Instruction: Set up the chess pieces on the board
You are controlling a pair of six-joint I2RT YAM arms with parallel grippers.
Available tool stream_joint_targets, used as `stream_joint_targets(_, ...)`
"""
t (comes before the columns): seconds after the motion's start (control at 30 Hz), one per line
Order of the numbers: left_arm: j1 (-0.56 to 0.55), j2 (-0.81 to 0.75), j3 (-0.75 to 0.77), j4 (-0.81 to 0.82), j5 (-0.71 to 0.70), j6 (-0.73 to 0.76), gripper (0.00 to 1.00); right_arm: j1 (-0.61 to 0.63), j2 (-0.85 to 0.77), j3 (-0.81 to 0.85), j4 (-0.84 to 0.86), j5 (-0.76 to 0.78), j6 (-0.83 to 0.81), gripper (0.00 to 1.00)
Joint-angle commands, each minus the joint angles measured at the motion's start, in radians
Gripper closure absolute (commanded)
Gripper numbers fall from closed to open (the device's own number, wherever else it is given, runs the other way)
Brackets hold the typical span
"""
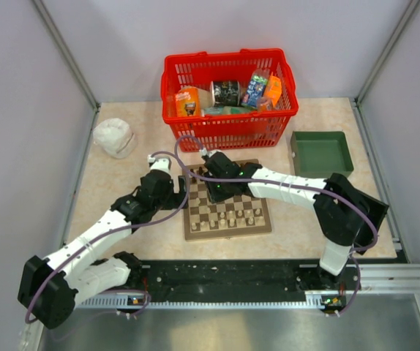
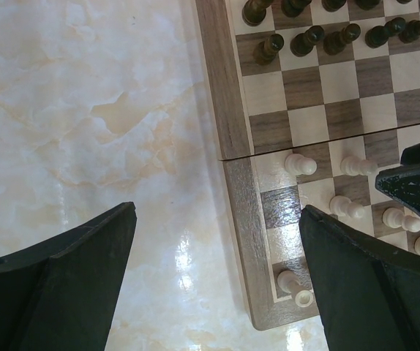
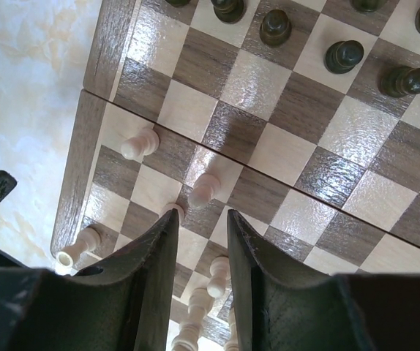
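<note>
Here is the board [image 1: 228, 234], flat on the table [image 1: 107, 175] between the two arms, in front of a red basket [image 1: 225, 57], with a green tray [image 1: 320, 134] off to the right. Dark pieces [image 3: 275, 25] stand in rows on the far squares. Pale pieces [image 3: 203, 189] stand on the squares nearer the arms, several of them out of line. The left gripper [image 2: 217, 212] hangs over the board's left edge with its fingers [image 2: 64, 285] spread wide and nothing between them, one over bare table and the other over the board. The right gripper [image 3: 201, 216] is low over the pale side, jaws only a slit apart. One pale pawn stands just beyond its tips, and more pale pieces show through the gap. Whether the pads are pinching one of them, I cannot tell from here. In the overhead view, both grippers crowd the board's left half.
</note>
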Motion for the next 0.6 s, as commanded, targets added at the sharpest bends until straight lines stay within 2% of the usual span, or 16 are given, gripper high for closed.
stream_joint_targets(0.0, 0.008, -0.023, -0.008, 0.021, -0.011, -0.003, 0.01, 0.013, 0.022, 0.052, 0.034, -0.008, 0.012, 0.66)
stream_joint_targets(0.57, 0.019, -0.039, -0.018, 0.020, -0.006, -0.003, 0.01, 0.013, 0.062, 0.058, 0.043, -0.011, 0.011, 0.70)
